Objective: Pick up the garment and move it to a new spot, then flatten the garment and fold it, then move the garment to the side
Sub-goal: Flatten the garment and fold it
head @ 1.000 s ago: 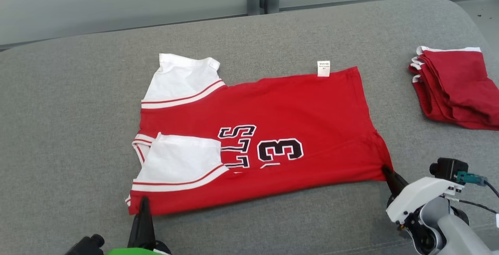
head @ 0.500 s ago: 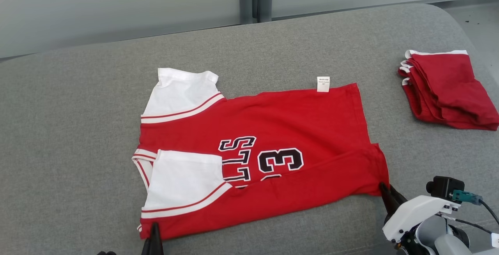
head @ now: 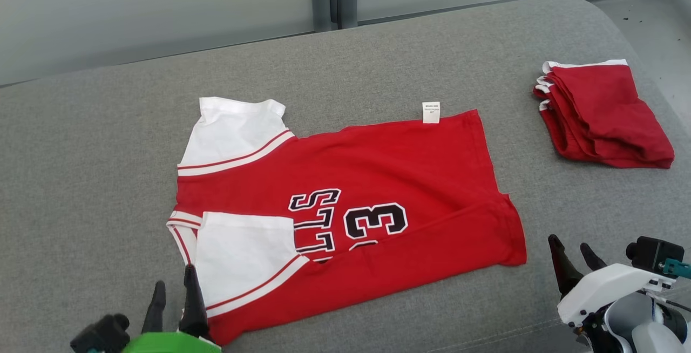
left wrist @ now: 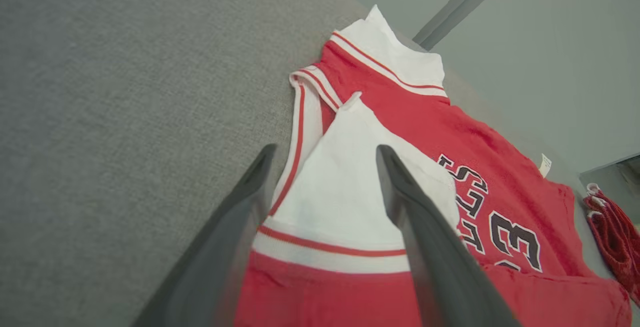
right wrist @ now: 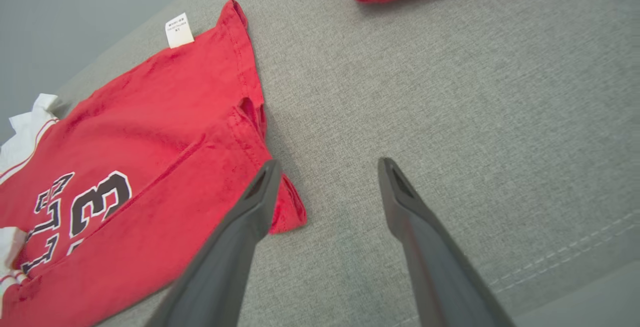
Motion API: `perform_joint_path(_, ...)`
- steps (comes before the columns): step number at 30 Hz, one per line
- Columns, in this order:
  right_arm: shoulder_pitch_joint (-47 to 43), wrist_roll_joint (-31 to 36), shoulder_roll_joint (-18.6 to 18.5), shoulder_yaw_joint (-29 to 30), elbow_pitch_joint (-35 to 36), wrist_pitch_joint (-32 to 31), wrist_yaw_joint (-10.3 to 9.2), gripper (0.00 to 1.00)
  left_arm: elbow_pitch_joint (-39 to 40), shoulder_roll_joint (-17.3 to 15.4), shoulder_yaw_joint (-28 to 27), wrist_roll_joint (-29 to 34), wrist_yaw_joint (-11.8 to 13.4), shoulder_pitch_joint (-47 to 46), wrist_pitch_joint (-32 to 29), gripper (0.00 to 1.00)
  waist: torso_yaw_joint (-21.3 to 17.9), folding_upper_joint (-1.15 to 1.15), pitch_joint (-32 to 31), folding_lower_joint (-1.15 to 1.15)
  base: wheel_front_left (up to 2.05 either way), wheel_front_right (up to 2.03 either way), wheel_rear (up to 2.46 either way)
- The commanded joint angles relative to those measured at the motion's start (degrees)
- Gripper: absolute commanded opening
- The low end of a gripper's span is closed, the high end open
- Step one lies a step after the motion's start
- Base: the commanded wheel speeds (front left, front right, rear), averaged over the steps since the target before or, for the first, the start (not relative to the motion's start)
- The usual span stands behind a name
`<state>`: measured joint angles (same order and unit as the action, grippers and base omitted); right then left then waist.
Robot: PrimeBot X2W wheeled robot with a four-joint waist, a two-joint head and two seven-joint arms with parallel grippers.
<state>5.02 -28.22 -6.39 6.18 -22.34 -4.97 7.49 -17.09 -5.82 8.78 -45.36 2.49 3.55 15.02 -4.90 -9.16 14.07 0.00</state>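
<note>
Grey cushioned surface (head: 108, 126) carries one red-and-white jersey (head: 378, 169), lying flat near its middle, and one stack of folded red garments (head: 604, 115) well apart at the right. Both of the two grippers stand spread wide and empty: the left gripper (head: 174, 276) over the jersey's near sleeve corner, the right gripper (head: 568, 241) just beside its hem corner.

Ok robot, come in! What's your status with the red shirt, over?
Left gripper and right gripper: jaws open, holding nothing. Red shirt flat on the gray cushion, near edge folded over. Red folded pile far right, clear of it. Over.
</note>
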Motion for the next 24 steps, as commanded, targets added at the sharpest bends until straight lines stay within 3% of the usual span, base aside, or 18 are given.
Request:
perform_joint_path(1, 0.0, 0.4, 0.0, 0.3, 1.1, -0.2, 0.0, 1.0, 0.5, -1.0, 0.3, 1.4, -0.4, -1.8, 0.1, 1.0, -0.2, 0.0, 0.0, 0.0, 0.0, 0.0, 0.0)
perform_joint_path(8, 1.0, 1.8, 0.6, -1.0, 7.3, -2.1, 0.0, 1.0, 0.8, -5.6, 4.6, 6.5, -1.6, -13.6, -5.4, 1.0, -0.6, 0.0, 0.6, 0.0, 0.0, 0.0, 0.0)
perform_joint_path(16, 4.0, 1.7, -0.3, -5.7, 12.8, -3.2, 0.0, 1.0, -5.6, -10.3, 8.0, 9.8, -4.4, -29.7, -14.9, 1.0, -3.4, 0.0, 5.0, 0.0, 0.0, 0.0, 0.0)
perform_joint_path(24, 7.0, 0.7, -0.6, -9.1, 14.8, -2.4, 0.0, 1.0, -14.8, -11.6, 9.5, 11.8, -4.5, -40.5, -19.2, 1.0, -5.8, 0.0, 10.5, 0.0, 0.0, 0.0, 0.0)
